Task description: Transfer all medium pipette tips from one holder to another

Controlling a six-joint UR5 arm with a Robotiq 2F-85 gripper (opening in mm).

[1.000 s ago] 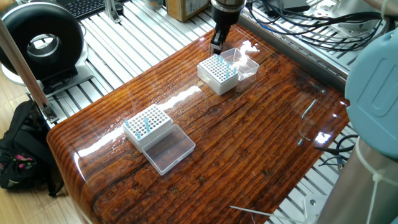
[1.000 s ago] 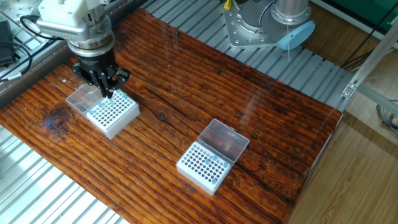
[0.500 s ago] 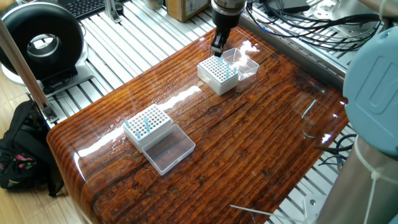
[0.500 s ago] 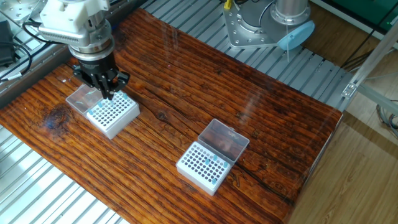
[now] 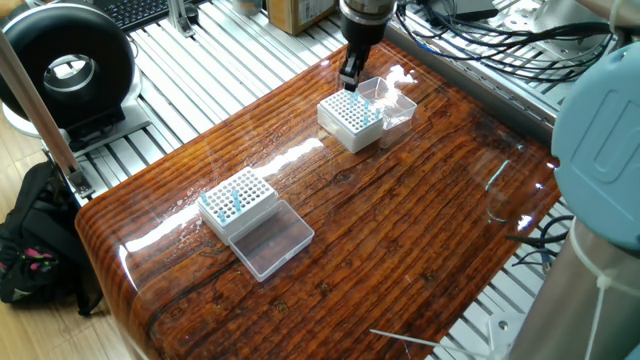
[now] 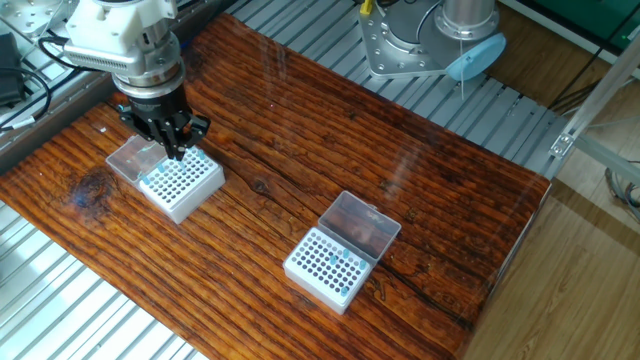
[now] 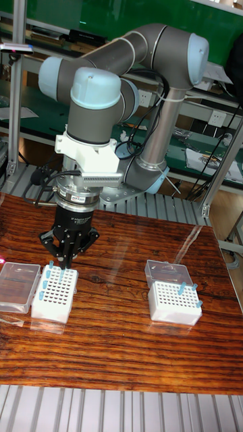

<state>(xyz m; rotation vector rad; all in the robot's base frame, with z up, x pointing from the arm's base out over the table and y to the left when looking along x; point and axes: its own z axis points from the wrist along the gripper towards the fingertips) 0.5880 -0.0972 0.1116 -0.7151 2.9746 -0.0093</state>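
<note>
Pale-blue tips (image 7: 49, 278) stand in both holders on the worktop (image 5: 400, 230), and the gripper (image 6: 176, 150), jaws pressed near together, has barely moved over the corner of one holder (image 6: 181, 182), likely seating a tip.

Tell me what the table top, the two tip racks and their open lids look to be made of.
Table top: wood or wood-grain veneer, glossy, with bright reflections. Tip racks: white opaque plastic, matte, with a moulded hole grid. Lids: clear plastic; the grain shows through. Tips: likely pale-blue translucent plastic.
</note>
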